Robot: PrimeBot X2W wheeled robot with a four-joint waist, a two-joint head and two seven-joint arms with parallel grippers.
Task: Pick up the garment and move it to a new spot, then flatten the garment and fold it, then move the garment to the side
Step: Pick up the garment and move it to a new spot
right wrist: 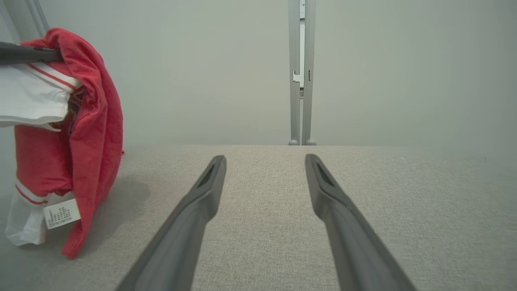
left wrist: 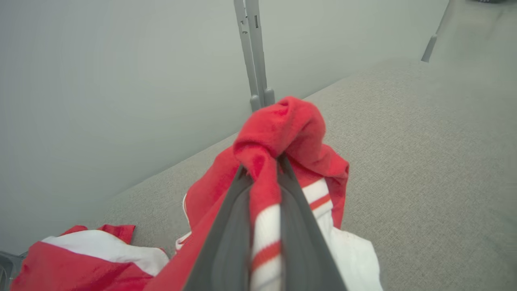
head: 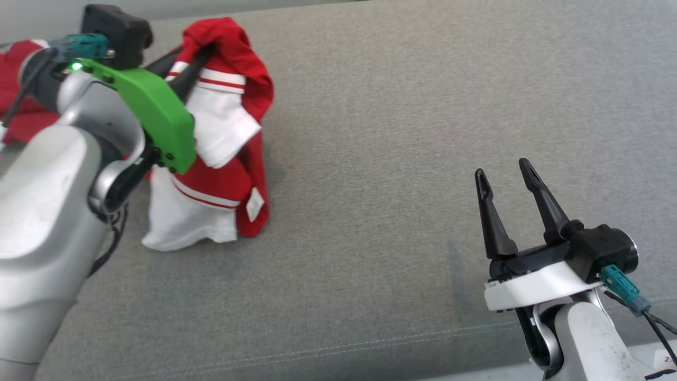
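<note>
We have the garment up at ten o'clock in the head view, pinched at its top by the left gripper, whose jaws are closed tight on a bunched red fold. From that pinch the cloth hangs as a drooping column, its long axis running from the fingers down toward six o'clock. The white lower hem is touching the grey surface, or all but touching it. A care label dangles near the bottom edge.

The right gripper waits at four o'clock, well apart from the cloth, with its jaws spread wide and nothing between them. From those fingers the garment lies toward ten o'clock. We judge the left arm is the carrier for the move to a new spot, with open surface lying toward three o'clock. The right arm would have to cross over to catch the hanging hem for flattening.

More red and white cloth sits at nine o'clock; we cannot tell whether it is separate.
</note>
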